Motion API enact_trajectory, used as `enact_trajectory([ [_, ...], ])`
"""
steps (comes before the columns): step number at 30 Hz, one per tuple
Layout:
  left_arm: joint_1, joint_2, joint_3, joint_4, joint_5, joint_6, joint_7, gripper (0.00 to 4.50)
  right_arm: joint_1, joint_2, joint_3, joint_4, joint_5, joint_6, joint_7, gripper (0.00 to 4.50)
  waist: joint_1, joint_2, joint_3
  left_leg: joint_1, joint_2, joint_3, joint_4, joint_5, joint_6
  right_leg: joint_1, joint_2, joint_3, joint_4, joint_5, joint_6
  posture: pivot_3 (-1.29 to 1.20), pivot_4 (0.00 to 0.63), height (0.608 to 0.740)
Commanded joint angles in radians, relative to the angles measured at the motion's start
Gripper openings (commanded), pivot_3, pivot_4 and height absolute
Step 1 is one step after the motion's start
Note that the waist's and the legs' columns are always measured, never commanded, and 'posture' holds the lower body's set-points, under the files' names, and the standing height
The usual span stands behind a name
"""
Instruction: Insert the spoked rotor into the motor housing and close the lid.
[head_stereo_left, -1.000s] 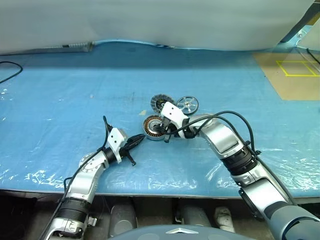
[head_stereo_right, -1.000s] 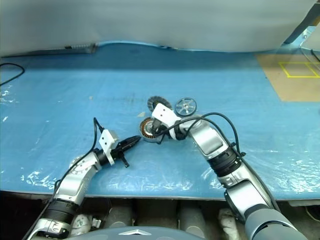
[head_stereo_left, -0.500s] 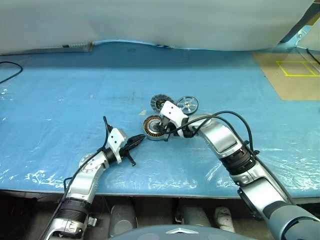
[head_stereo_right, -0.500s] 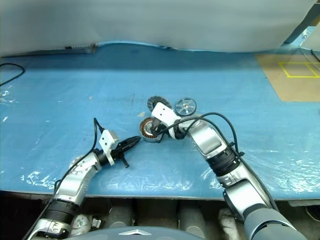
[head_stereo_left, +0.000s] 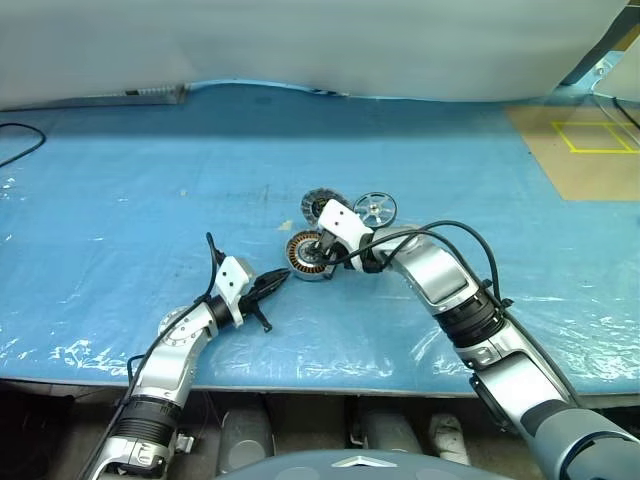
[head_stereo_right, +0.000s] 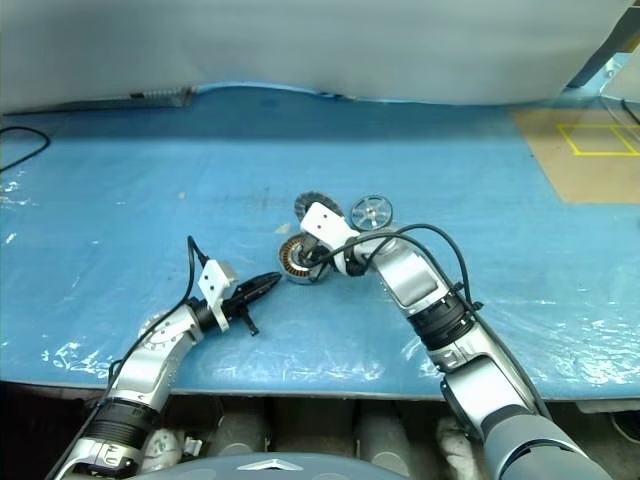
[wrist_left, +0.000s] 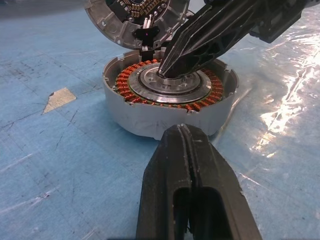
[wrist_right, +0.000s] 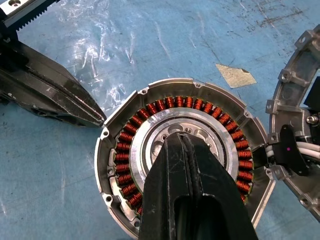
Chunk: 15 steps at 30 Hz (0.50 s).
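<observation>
Pincers first: the right gripper (wrist_right: 186, 142) is pressed closed, empty, its tip on the silver centre of the motor housing (head_stereo_left: 307, 255); the left gripper (head_stereo_left: 277, 281), likewise closed on nothing, sits just off the housing's rim at about eight o'clock. The lid (head_stereo_left: 320, 205) lies at twelve o'clock of the housing, the spoked rotor (head_stereo_left: 375, 209) at two o'clock, still outside. Nothing is inserted, so everything remains. Against the earlier frame, hardly anything differs.

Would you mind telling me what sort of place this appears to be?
Probably a workshop or lab bench for assembly trials: a table under blue plastic sheeting, motor parts laid out on it, the motor housing, lid and spoked rotor, and yellow tape marks on a board.
</observation>
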<state>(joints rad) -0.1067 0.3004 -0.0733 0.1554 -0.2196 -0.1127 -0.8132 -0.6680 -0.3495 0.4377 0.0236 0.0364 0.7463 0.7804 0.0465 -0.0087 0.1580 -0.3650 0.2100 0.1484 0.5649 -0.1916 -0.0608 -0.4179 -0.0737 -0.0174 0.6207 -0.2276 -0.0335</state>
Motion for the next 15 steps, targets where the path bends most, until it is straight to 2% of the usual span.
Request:
enact_trajectory([
  [1, -0.003, -0.003, -0.003, -0.002, -0.003, -0.017, 0.002, 0.05, 0.02, -0.013, 0.024, -0.017, -0.012, 0.013, 0.01, 0.0, 0.0, 0.0, 0.0, 0.0, 0.0, 0.0, 0.0, 0.0, 0.0, 0.0, 0.0, 0.0, 0.0, 0.0, 0.0, 0.0, 0.15, 0.74],
  [15, 0.0, -0.002, -0.005, 0.001, -0.001, -0.016, 0.002, 0.05, 0.028, 0.012, 0.008, -0.029, 0.003, 0.002, 0.005, 0.0, -0.001, 0.0, 0.0, 0.0, 0.0, 0.0, 0.0, 0.0, 0.0, 0.0, 0.0, 0.0, 0.0, 0.0, 0.0, 0.0, 0.15, 0.74],
])
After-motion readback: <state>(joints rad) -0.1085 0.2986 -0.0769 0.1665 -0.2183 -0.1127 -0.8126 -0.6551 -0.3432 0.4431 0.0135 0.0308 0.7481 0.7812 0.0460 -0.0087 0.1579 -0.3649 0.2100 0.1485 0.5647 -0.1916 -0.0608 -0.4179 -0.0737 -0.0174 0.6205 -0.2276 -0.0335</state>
